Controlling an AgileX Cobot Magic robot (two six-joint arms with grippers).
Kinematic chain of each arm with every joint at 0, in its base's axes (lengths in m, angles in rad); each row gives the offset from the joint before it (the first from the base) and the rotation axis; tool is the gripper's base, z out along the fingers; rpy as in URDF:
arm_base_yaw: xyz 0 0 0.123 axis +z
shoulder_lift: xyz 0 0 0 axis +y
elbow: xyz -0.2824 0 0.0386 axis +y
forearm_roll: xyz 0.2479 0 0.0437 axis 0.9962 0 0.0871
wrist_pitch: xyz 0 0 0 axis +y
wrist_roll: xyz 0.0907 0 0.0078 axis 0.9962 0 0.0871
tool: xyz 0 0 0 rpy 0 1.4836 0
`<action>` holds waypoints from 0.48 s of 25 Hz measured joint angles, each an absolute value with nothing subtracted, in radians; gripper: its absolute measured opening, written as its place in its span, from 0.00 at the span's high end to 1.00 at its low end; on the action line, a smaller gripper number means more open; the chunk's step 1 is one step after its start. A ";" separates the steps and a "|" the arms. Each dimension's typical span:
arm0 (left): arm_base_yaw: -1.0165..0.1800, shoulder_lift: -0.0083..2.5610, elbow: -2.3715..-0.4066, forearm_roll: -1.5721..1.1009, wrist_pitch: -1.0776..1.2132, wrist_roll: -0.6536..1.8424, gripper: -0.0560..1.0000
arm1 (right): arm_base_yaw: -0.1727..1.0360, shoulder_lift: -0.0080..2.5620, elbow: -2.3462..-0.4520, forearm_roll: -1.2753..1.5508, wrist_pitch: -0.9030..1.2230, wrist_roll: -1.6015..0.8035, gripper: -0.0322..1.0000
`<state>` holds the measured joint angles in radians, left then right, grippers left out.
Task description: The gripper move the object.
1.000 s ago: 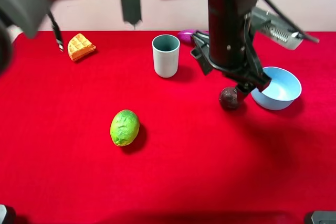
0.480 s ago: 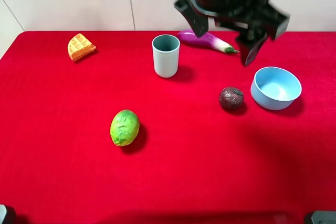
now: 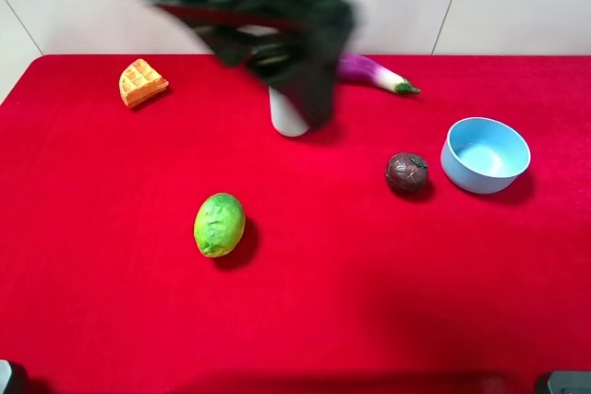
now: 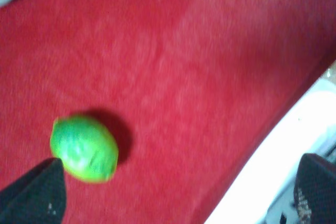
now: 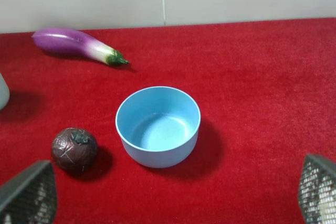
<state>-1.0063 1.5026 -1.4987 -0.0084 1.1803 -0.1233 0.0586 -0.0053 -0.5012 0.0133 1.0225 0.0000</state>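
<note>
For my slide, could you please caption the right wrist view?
Wrinkled dark fruit beside an empty blue bowl, eggplant behind, on red cloth.

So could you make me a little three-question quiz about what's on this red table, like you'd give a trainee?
1. True or false: the dark wrinkled fruit lies inside the light blue bowl.
2. Which item lies nearest the table's back left corner in the high view? A) the waffle piece B) the eggplant C) the green lime
3. Fill in: in the left wrist view, the only fruit visible on the red cloth is the ____.

Key:
1. False; it rests on the cloth beside the bowl, which is empty.
2. A.
3. Green lime; it shows between the spread fingers of the left end effector.
</note>
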 joint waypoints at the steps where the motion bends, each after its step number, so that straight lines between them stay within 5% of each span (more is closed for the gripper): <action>1: -1.006 1.446 -1.448 -0.008 1.180 -0.123 0.14 | 0.059 -0.005 -0.501 0.013 1.023 0.000 0.30; 12: -0.988 0.909 -1.041 0.000 1.182 -0.159 0.14 | 0.059 -0.005 -0.501 0.013 1.023 0.000 0.30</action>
